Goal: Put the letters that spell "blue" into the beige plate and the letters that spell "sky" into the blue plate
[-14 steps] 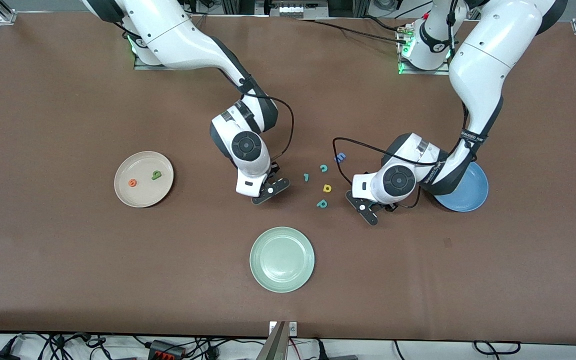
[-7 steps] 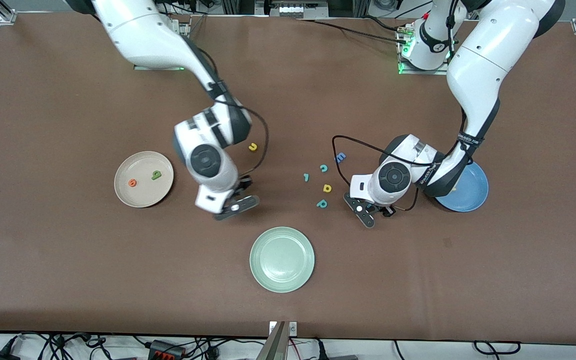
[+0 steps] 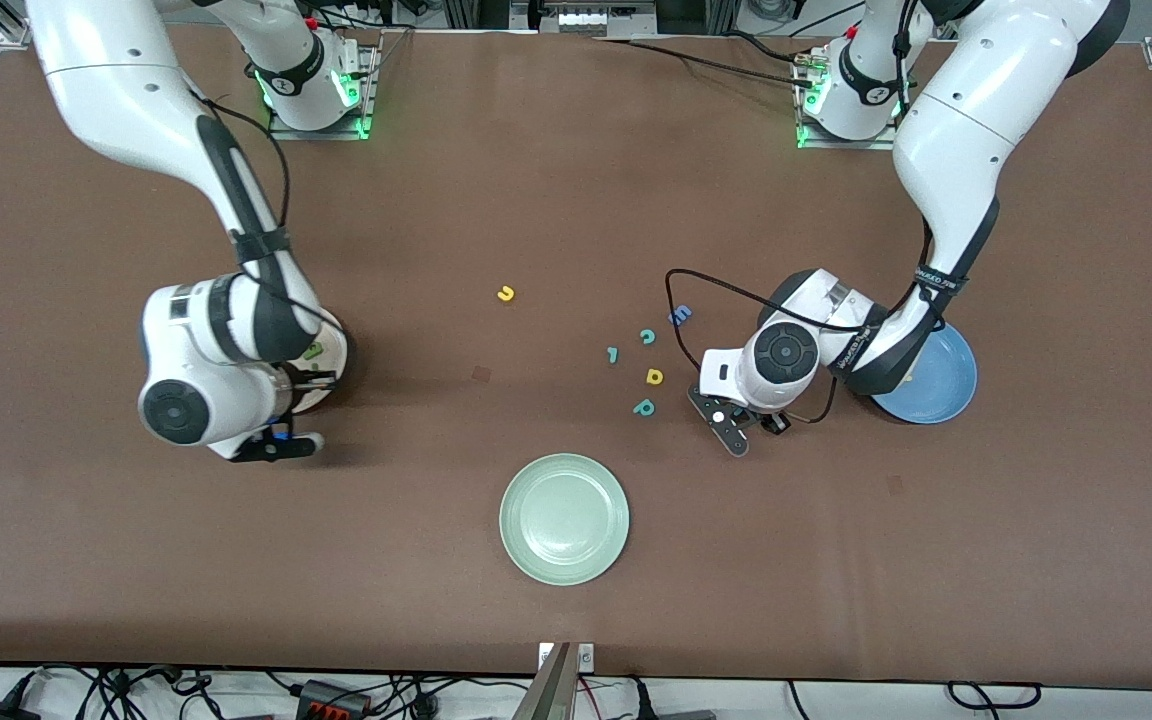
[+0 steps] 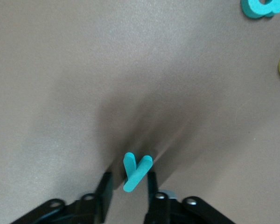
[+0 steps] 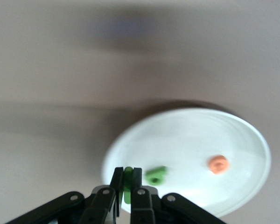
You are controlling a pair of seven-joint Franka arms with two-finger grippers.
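Note:
My right gripper [image 5: 127, 173] is shut on the green bar "l" [image 5: 128, 179] and hangs over the edge of the beige plate [image 5: 200, 140]. The green "b" [image 5: 156, 175] and orange "e" [image 5: 218, 164] lie in that plate. In the front view the right gripper [image 3: 304, 380] covers most of the beige plate [image 3: 334, 340]. The yellow "u" [image 3: 506, 293] lies alone mid-table. My left gripper [image 3: 736, 432] is low at the table beside the blue plate [image 3: 941, 385]. Its jaws are open, narrowly either side of the teal "y" [image 4: 136, 170]: one finger touches it, a small gap shows at the other.
A pale green plate [image 3: 564, 518] sits nearest the front camera. Loose letters lie between the "u" and the left gripper: a teal "c" [image 3: 647, 336], a small teal letter [image 3: 613, 354], a yellow "d" [image 3: 654, 376], a teal "p" [image 3: 644, 407], a blue "E" [image 3: 679, 316]. The left arm overlaps the blue plate.
The right arm swung from mid-table to the beige plate with the green "l", uncovering the yellow "u". The left gripper shifted slightly and its jaws narrowed around the "y".

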